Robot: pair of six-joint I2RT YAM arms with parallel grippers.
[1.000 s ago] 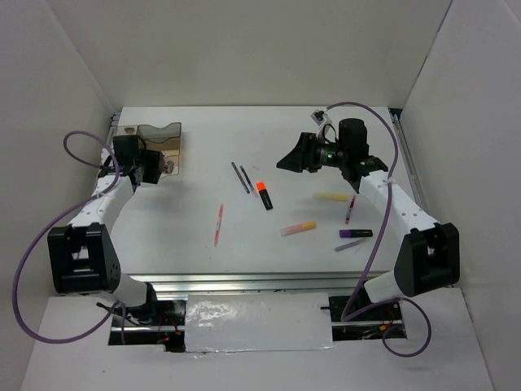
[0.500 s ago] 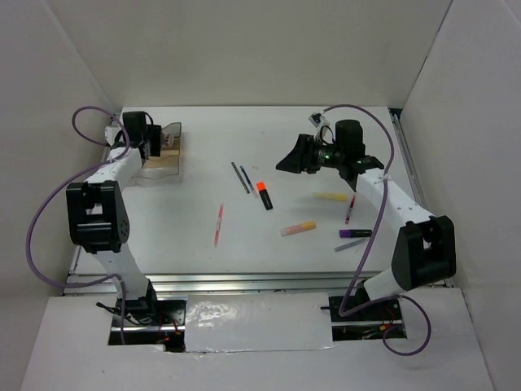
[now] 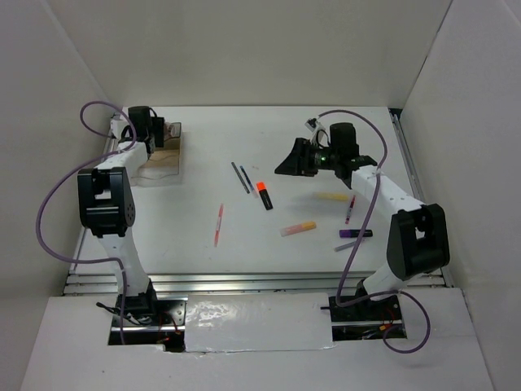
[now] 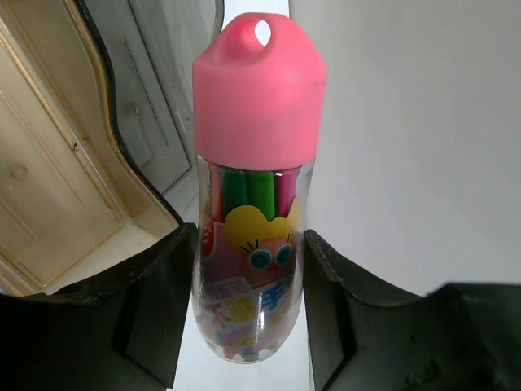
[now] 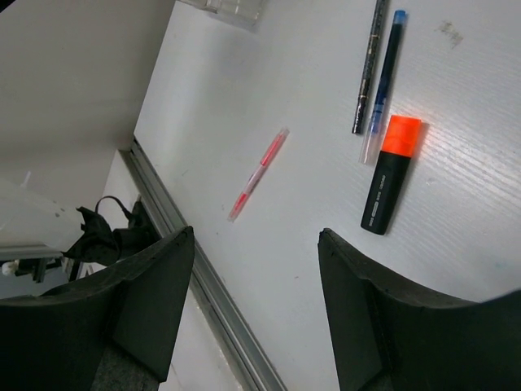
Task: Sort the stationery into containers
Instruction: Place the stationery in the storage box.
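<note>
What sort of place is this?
Likely a robot test cell, not a desk: a white table boxed in by white panels, a left arm and right arm bolted at its near edge, a red pen and orange-capped highlighter lying loose.

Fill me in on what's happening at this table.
Two arms are sorting stationery into a clear organiser tray at the far left. The left gripper is shut on a pink-capped tube of pens right beside the tray. The right gripper is open and empty, hovering above the orange-capped highlighter and two dark pencils. The thin red pen, yellow-pink marker and purple marker lie loose, unsorted.
</note>
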